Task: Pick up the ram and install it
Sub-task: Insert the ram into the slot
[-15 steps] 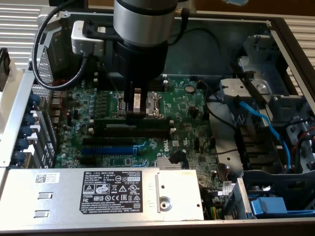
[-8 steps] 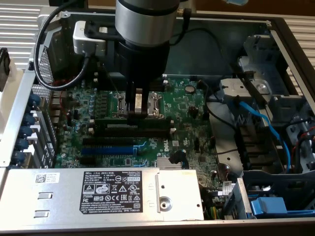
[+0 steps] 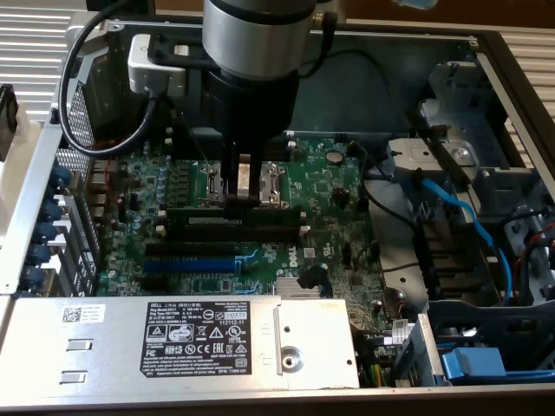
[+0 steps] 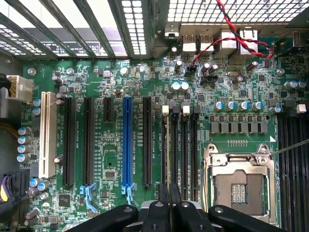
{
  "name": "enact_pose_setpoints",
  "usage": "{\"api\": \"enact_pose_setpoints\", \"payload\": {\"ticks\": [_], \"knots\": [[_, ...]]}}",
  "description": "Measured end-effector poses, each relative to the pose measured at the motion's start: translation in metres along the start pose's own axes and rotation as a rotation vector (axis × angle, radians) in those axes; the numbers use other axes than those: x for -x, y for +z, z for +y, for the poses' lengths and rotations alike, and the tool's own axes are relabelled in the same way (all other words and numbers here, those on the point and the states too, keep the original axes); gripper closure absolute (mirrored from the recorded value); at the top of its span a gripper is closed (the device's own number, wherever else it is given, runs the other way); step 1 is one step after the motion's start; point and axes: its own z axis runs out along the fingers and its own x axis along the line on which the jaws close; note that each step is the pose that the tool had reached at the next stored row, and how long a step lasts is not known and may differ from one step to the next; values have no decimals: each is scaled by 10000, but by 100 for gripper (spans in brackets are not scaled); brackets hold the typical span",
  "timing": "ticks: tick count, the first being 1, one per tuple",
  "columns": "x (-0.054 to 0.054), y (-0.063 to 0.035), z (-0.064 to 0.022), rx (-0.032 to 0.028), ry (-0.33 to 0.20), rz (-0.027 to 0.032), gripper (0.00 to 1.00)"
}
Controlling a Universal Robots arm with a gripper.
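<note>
**Gripper** (image 3: pixel 244 201): hangs from the arm over the middle of the board. Jaws nearly together, pinching the top edge of the ram (image 3: pixel 201 217) at about mid-length.

**Ram:** stands on edge and level. Its long axis runs from 9 to 3 o'clock in the exterior view, parallel to the black memory slots (image 4: pixel 194 150) and right at them. Whether it is fully seated cannot be told.

**Close by:**
- Processor socket (image 4: pixel 239 186), just at 12 o'clock of the ram.
- Blue slot (image 3: pixel 217 263), at 6 o'clock.

**Surface:** green motherboard (image 3: pixel 329 199), lying flat inside an open grey computer case (image 3: pixel 408 78).

**Case contents:**
- Silver power supply (image 3: pixel 104 338) with a black label, at 6 o'clock.
- Drive bays with a blue cable (image 3: pixel 473 225), at 3 o'clock.

**Surroundings:** pale ribbed surface (image 3: pixel 26 35) past the case at 10 o'clock.
</note>
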Motion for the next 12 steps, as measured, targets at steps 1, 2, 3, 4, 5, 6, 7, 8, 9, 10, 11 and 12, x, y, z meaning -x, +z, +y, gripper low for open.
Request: {"api": "enact_pose_setpoints", "payload": {"ticks": [1, 2, 3, 4, 5, 6, 7, 8, 9, 10, 11, 12], "knots": [[0, 0, 0, 1, -1, 1, 88], [-1, -1, 3, 1, -10, 3, 88], [-1, -1, 5, 2, -9, 3, 88], [-2, -1, 5, 2, -9, 3, 88], [-2, -1, 5, 3, -8, 3, 88], [-4, -1, 5, 3, -9, 4, 88], [-5, -1, 5, 4, -9, 4, 88], [-5, -1, 5, 3, -9, 4, 88], [-5, -1, 5, 4, -9, 4, 88], [-5, -1, 5, 4, -9, 4, 88], [-5, 1, 5, 4, -9, 4, 88], [-5, 2, 4, 4, -9, 3, 88]]}}
